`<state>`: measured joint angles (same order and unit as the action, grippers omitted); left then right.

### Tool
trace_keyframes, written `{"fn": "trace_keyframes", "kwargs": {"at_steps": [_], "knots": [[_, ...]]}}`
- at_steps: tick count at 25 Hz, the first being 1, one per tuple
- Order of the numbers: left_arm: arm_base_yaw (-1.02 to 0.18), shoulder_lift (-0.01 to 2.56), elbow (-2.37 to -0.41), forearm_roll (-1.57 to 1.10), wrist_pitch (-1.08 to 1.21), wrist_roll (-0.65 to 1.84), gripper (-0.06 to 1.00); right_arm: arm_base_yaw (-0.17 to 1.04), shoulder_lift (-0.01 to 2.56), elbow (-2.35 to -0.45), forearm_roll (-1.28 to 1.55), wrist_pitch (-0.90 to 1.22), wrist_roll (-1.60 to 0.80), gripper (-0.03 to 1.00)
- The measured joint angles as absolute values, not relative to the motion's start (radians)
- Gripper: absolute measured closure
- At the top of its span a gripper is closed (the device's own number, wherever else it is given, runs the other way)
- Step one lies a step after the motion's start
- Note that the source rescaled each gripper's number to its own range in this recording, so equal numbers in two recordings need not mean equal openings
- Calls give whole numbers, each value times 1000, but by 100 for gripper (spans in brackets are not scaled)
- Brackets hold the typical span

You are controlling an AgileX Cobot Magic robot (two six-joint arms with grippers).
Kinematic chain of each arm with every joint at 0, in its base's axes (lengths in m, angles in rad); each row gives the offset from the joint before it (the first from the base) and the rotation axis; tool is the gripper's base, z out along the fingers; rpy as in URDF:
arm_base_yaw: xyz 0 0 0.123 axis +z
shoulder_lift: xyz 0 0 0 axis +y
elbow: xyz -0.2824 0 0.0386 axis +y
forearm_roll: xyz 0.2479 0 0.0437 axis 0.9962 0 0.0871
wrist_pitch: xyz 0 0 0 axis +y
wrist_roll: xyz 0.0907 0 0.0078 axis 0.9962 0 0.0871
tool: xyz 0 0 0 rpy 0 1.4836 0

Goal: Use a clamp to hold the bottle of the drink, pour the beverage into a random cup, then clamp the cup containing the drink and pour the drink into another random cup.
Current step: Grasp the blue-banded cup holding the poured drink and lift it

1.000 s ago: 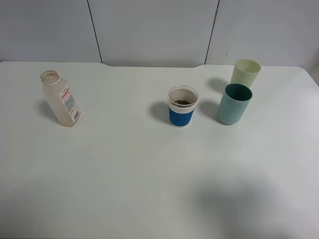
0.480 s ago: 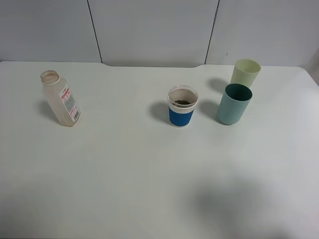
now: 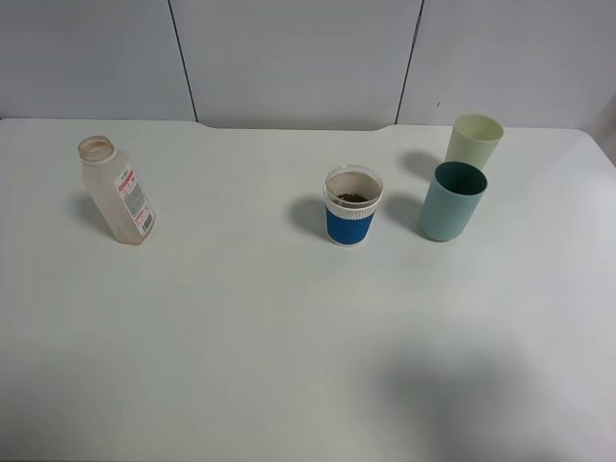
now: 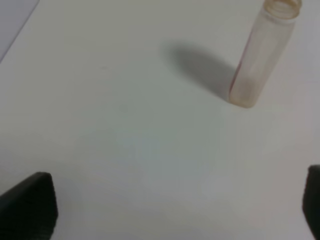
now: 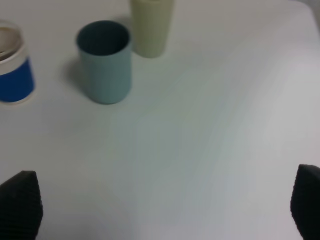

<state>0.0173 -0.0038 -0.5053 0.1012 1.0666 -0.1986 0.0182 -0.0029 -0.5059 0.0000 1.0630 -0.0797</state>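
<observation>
I am holding my left pincer (image 4: 170, 205) spread wide above the table (image 3: 241, 337), its two dark fingertips (image 4: 27, 205) showing at opposite edges of my left wrist view with only bare table between them, so it is gripping nothing. My right pincer (image 5: 164, 202) is gaping just as wide and is also carrying nothing. Neither pincer is showing in the high view.

I am taking the cup (image 3: 352, 207) as my marker. It is standing upright near the middle of the table, blue band below, white ribbed band above and a clear rim on top. A little dark brown beverage (image 3: 352, 198) is lying low inside it.

The bottle (image 3: 115, 192) is standing well apart from the cup, far off to its left in the high view, with its wide neck open and its red-and-white label (image 3: 135, 200) facing toward the cup's side. Through its cloudy walls I cannot tell how much liquid it is holding.

The teal cup (image 3: 452, 200) is standing near the cup on its right, apart from it. The pale yellow-green cup (image 3: 473, 141) is standing just behind the teal one, farther from the cup; I cannot tell whether those two are touching.
</observation>
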Motion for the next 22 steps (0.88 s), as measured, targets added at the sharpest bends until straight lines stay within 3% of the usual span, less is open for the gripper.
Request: {"fn": "trace_keyframes", "kwargs": {"at_steps": [3, 10, 22], "knots": [[17, -4, -505, 101, 1067, -199, -6, -44, -3, -506, 9, 1063, -80, -3], [17, -4, -505, 101, 1067, -199, -6, -54, 19, -602, 20, 1005, -76, -3], [17, -4, -505, 101, 1065, -198, -6, -54, 473, -762, 29, 863, -72, -3]]}}
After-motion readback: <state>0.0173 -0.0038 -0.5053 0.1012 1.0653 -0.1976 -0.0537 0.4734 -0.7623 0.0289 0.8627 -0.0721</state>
